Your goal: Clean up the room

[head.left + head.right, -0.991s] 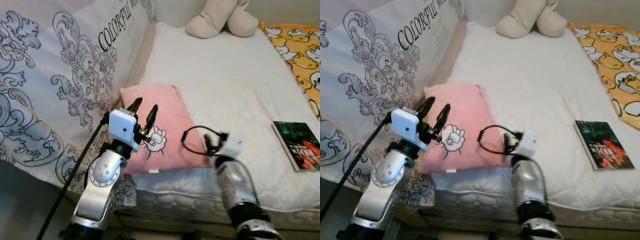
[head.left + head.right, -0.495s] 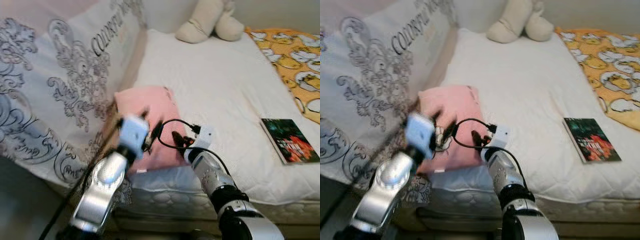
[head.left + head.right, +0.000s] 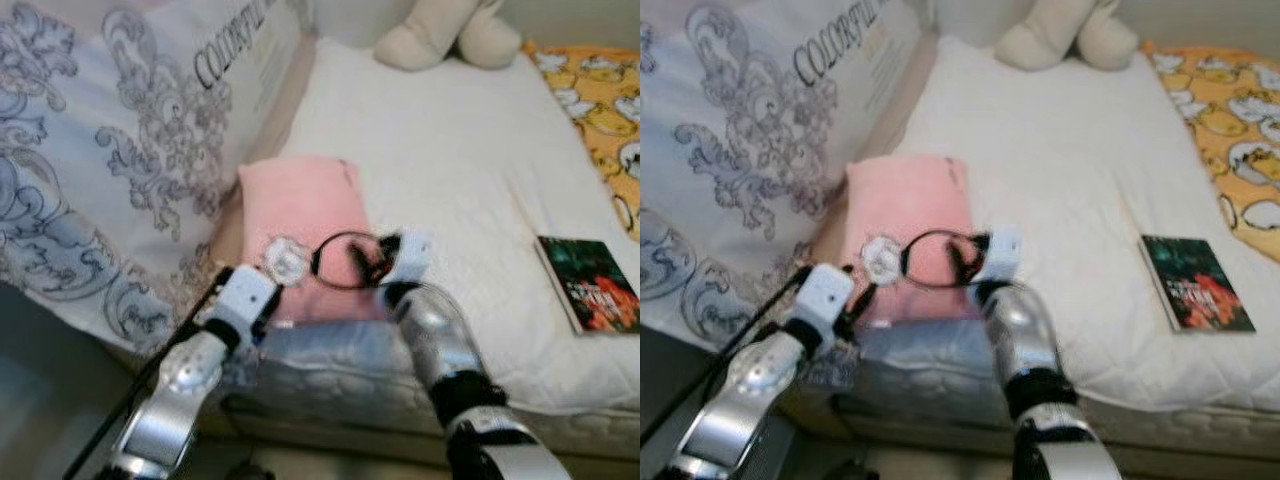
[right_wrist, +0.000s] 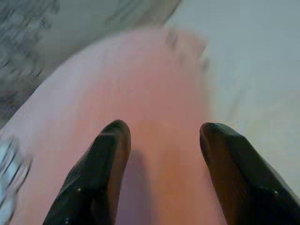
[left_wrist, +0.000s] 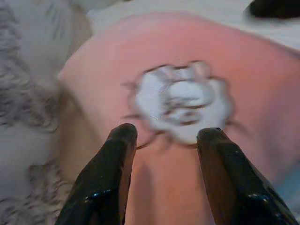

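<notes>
Left gripper: I read its fingers as spread apart, nothing between them, tips low at the near edge of the pink pillow just short of the white cartoon print. Right gripper: fingers likewise set wide with nothing held, hovering over the plain pink cloth near the pillow's right side, by the white sheet. From the head camera, both silver arms reach up from the near edge of the bed; a black cable loops over the pillow beside the right wrist.

Pillow lies at the near left of the white mattress, its left edge against the large patterned cushion printed with grey scrolls and lettering. Well apart to the right, a dark-covered book lies flat near the mattress edge. At the far end I see a beige plush toy; a yellow duck-print blanket covers the far right. Head views slightly blurred.
</notes>
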{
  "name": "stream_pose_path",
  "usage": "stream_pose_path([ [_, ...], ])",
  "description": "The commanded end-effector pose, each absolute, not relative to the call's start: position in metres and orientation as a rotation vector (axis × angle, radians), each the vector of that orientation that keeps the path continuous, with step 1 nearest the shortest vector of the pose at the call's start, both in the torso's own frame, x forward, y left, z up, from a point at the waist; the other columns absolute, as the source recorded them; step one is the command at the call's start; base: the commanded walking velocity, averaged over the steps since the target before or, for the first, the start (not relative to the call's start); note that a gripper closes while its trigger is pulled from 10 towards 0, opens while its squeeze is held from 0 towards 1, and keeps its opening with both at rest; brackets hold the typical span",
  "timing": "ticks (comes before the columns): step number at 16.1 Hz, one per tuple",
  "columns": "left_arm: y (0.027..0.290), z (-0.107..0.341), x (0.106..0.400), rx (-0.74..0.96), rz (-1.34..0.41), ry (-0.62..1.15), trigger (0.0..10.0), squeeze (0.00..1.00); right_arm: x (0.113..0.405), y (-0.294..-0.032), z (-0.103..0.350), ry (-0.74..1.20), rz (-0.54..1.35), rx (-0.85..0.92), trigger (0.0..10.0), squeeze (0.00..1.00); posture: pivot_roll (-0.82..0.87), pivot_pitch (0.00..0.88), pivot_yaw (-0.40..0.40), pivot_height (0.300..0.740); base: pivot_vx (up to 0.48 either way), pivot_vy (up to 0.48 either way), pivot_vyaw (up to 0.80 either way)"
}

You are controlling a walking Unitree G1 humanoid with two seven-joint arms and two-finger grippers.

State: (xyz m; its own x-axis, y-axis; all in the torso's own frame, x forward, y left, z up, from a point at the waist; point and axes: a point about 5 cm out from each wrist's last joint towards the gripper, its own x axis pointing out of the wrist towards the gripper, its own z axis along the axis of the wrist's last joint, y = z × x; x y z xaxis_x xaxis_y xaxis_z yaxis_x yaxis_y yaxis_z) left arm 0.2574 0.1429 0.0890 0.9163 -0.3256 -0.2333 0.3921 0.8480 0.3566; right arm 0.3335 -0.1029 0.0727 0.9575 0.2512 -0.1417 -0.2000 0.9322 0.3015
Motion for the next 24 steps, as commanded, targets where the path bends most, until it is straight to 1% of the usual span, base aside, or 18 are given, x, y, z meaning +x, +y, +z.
stream_pose_path([
  [1, 0.144, 0.096, 0.257, 0.404, -0.36, 0.131, 10.0, 0.0, 0.331, -0.115, 0.069, 0.171, 0.173, 0.258, 10.0, 0.0, -0.04, 0.0, 0.011, 0.74, 0.0, 0.0, 0.0],
  [2, 0.143, 0.099, 0.257, 0.384, -0.355, 0.109, 10.0, 0.0, 0.33, -0.126, 0.061, 0.194, 0.119, 0.257, 10.0, 0.0, -0.04, 0.007, 0.012, 0.74, 0.0, 0.0, 0.0],
  [3, 0.142, 0.1, 0.256, 0.349, -0.358, 0.11, 10.0, 0.0, 0.329, -0.13, 0.062, 0.184, 0.094, 0.256, 10.0, 0.0, -0.03, 0.01, 0.012, 0.74, 0.0, 0.0, 0.0],
  [5, 0.148, 0.096, 0.261, 0.208, -0.296, 0.16, 10.0, 0.0, 0.328, -0.131, 0.079, 0.075, 0.1, 0.163, 10.0, 0.0, -0.04, 0.015, 0.013, 0.74, 0.0, 0.0, 0.0],
  [6, 0.153, 0.096, 0.266, 0.167, -0.258, 0.171, 10.0, 0.0, 0.326, -0.133, 0.085, 0.031, 0.099, 0.113, 10.0, 0.0, -0.04, 0.018, 0.011, 0.74, 0.0, 0.0, 0.0],
  [7, 0.159, 0.097, 0.274, 0.117, -0.229, 0.162, 10.0, 1.0, 0.321, -0.138, 0.089, -0.009, 0.073, 0.062, 10.0, 0.0, -0.04, 0.018, 0.011, 0.74, 0.0, 0.0, 0.0],
  [8, 0.161, 0.099, 0.278, 0.09, -0.216, 0.154, 10.0, 1.0, 0.318, -0.141, 0.091, -0.029, 0.055, 0.036, 10.0, 0.0, -0.04, 0.018, 0.011, 0.74, 0.0, 0.0, 0.0],
  [10, 0.167, 0.105, 0.298, 0.06, -0.18, 0.14, 10.0, 1.0, 0.306, -0.153, 0.09, -0.054, -0.013, -0.067, 10.0, 0.0, -0.06, 0.018, -0.002, 0.74, 0.0, 0.0, 0.0],
  [11, 0.173, 0.11, 0.329, 0.03, -0.155, 0.19, 10.0, 1.0, 0.287, -0.164, 0.084, -0.053, -0.056, -0.15, 10.0, 0.0, -0.08, 0.018, -0.002, 0.74, 0.0, 0.0, 0.0],
  [12, 0.174, 0.105, 0.341, -0.015, -0.147, 0.242, 10.0, 1.0, 0.28, -0.17, 0.079, -0.025, -0.077, -0.15, 10.0, 0.0, -0.1, 0.022, 0.0, 0.74, 0.0, 0.0, 0.0],
  [13, 0.174, 0.094, 0.349, -0.079, -0.141, 0.338, 10.0, 1.0, 0.274, -0.176, 0.078, -0.016, -0.091, -0.157, 10.0, 0.0, -0.12, 0.029, -0.002, 0.74, 0.0, 0.0, 0.0],
  [14, 0.175, 0.09, 0.356, -0.113, -0.109, 0.376, 10.0, 1.0, 0.265, -0.181, 0.078, -0.003, -0.088, -0.169, 10.0, 0.0, -0.15, 0.046, -0.009, 0.74, 0.0, 0.0, 0.0],
  [17, 0.183, 0.098, 0.369, -0.138, -0.023, 0.363, 10.0, 1.0, 0.239, -0.187, 0.071, 0.05, -0.012, -0.185, 10.0, 0.0, -0.2, 0.069, -0.028, 0.74, 0.0, 0.0, 0.0],
  [20, 0.188, 0.109, 0.379, -0.216, 0.019, 0.343, 10.0, 1.0, 0.216, -0.183, 0.064, 0.123, 0.108, -0.137, 10.0, 0.0, -0.23, 0.084, -0.043, 0.74, 0.0, 0.0, 0.0],
  [21, 0.185, 0.107, 0.379, -0.281, 0.001, 0.358, 10.0, 0.29, 0.209, -0.181, 0.064, 0.156, 0.157, -0.126, 10.0, 0.0, -0.24, 0.089, -0.05, 0.74, 0.0, 0.0, 0.0],
  [22, 0.184, 0.106, 0.379, -0.291, -0.005, 0.361, 10.0, 0.29, 0.207, -0.181, 0.064, 0.161, 0.159, -0.126, 10.0, 0.0, -0.24, 0.089, -0.05, 0.74, 0.0, 0.0, 0.0],
  [23, 0.18, 0.102, 0.378, -0.311, -0.02, 0.377, 10.0, 0.0, 0.205, -0.183, 0.063, 0.187, 0.172, -0.129, 10.0, 0.0, -0.24, 0.089, -0.054, 0.74, 0.0, 0.0, 0.0],
  [24, 0.172, 0.097, 0.377, -0.318, -0.055, 0.4, 10.0, 0.0, 0.204, -0.185, 0.063, 0.201, 0.18, -0.131, 10.0, 0.0, -0.24, 0.09, -0.056, 0.74, 0.0, 0.0, 0.0],
])
